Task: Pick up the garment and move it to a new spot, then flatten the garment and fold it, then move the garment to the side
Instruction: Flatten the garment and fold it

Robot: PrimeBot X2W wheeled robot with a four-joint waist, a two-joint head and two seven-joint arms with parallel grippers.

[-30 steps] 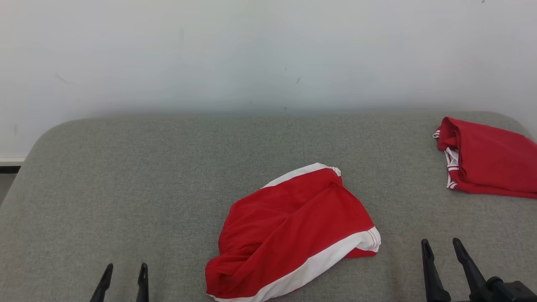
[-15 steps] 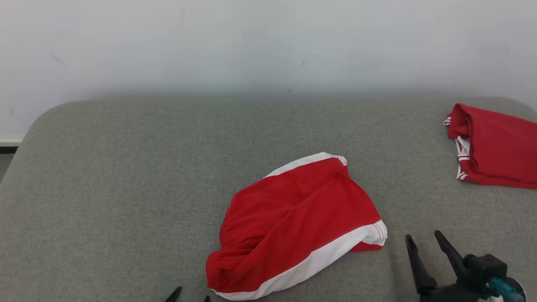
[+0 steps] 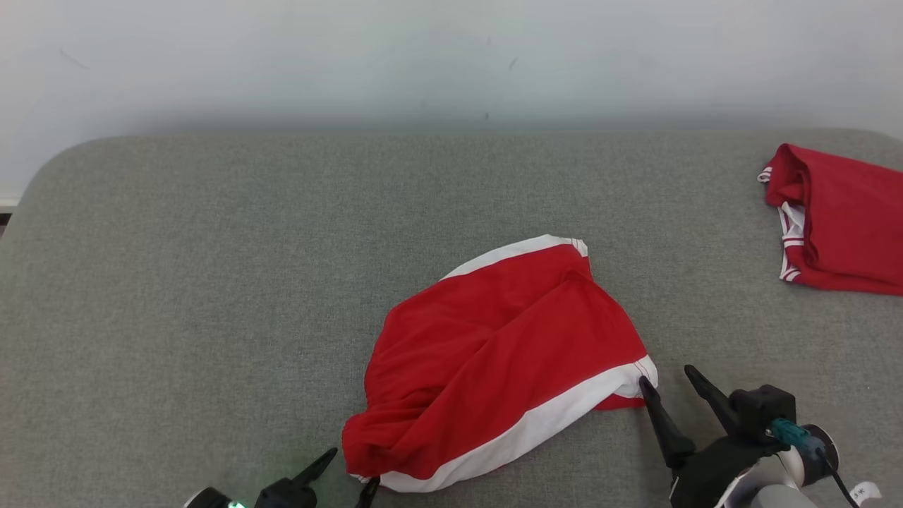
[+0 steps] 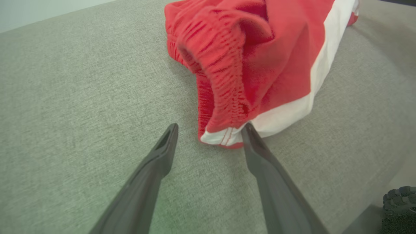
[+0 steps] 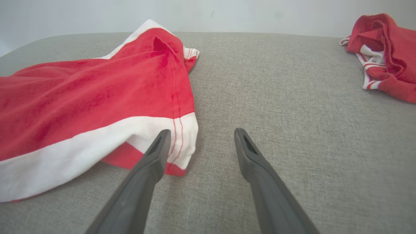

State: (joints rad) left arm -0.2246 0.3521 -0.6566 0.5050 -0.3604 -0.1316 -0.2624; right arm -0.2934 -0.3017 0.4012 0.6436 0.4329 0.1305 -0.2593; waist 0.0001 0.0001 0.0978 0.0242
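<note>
one crumpled red-white garment [image 3: 494,346] on coarse grey upholstery [image 3: 211,282]

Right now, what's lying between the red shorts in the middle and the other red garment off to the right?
Nothing: bare grey upholstery separates the red shorts and the other red garment, clear in the head view and right wrist view.
</note>
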